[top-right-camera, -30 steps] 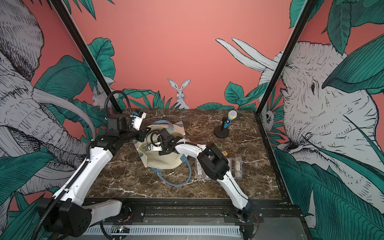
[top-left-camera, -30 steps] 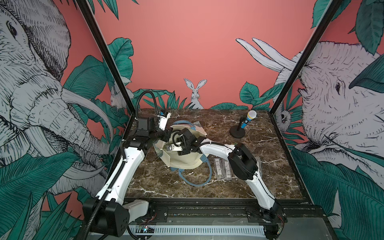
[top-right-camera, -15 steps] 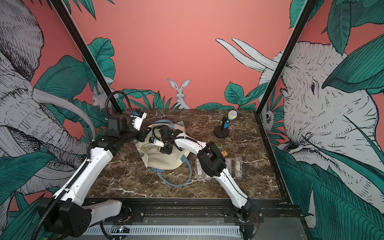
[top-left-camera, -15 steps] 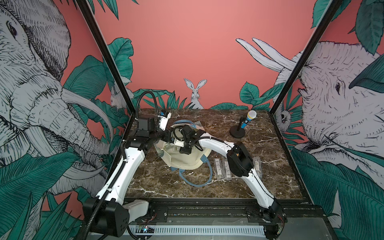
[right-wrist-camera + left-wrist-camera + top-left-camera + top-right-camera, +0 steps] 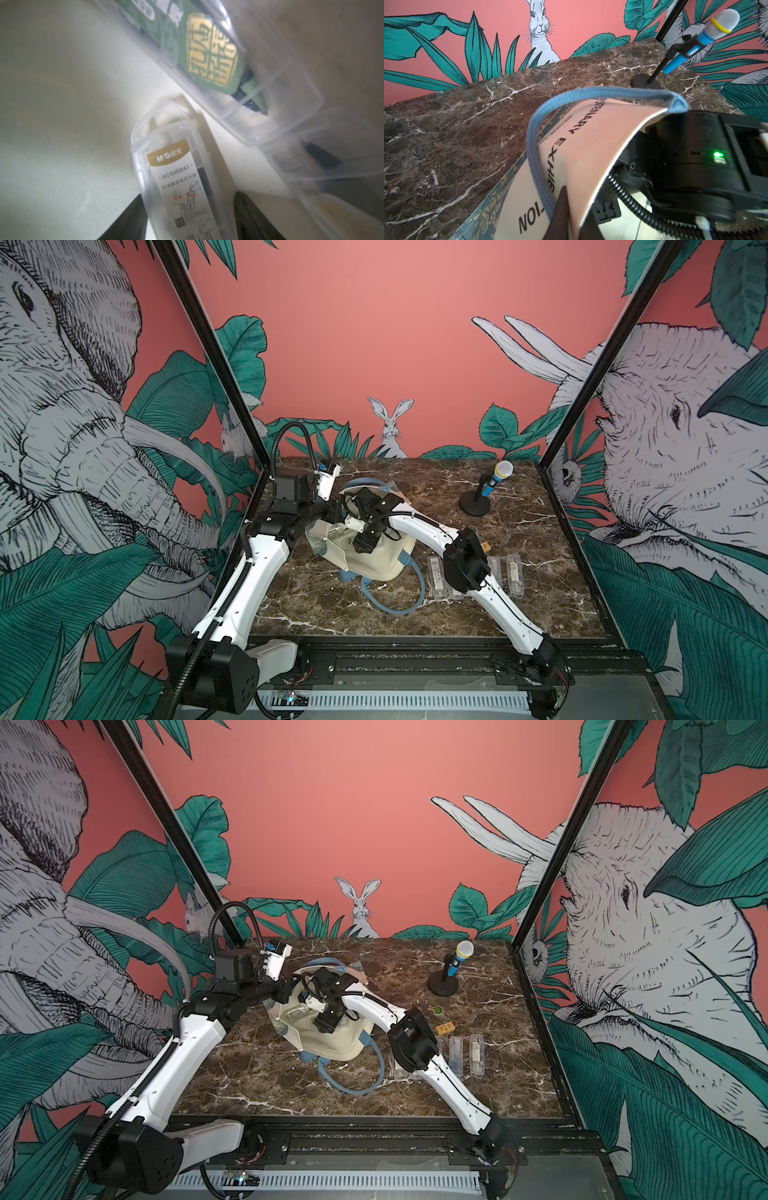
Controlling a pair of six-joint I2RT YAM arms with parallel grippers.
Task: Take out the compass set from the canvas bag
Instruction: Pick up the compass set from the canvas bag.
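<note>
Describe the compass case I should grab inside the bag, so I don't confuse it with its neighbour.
Start at the cream canvas bag and look inside. In the right wrist view, the compass set lies between the jaws of the right gripper. Its clear case has a white label under a gold band; the neighbouring case has a green, gold-stamped label.

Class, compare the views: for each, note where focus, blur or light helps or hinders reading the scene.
Right wrist view: compass set label readable, green-labelled case soft, light dim and hazy. Left wrist view: canvas bag lettering sharp, green LED flares. Both top views: even light, crisp, faint shadows.
</note>
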